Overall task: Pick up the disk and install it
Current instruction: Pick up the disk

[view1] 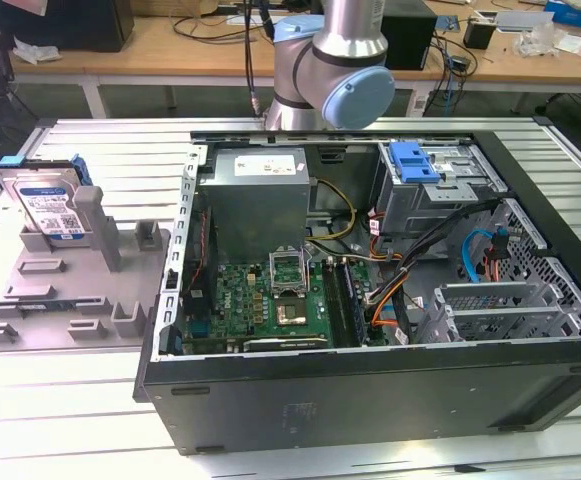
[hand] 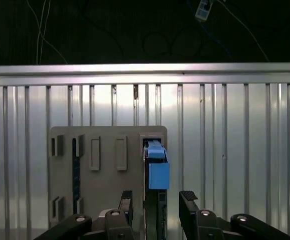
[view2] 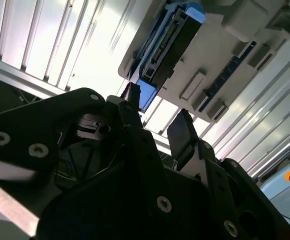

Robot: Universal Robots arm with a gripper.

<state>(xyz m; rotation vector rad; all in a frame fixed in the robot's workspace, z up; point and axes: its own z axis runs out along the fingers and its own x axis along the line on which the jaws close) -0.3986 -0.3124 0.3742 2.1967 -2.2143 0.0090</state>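
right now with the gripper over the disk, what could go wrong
The open gripper hangs over the disk, which stands on edge in its grey holder; a finger might land on the blue carrier or catch the holder. In the exterior view, cables cross the computer case beside the drive cage and could snag the disk.

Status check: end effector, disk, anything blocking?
End effector open, holding nothing, lined up with the disk. Disk standing in its grey holder beside the computer case, not yet gripped. Nothing visible between them.
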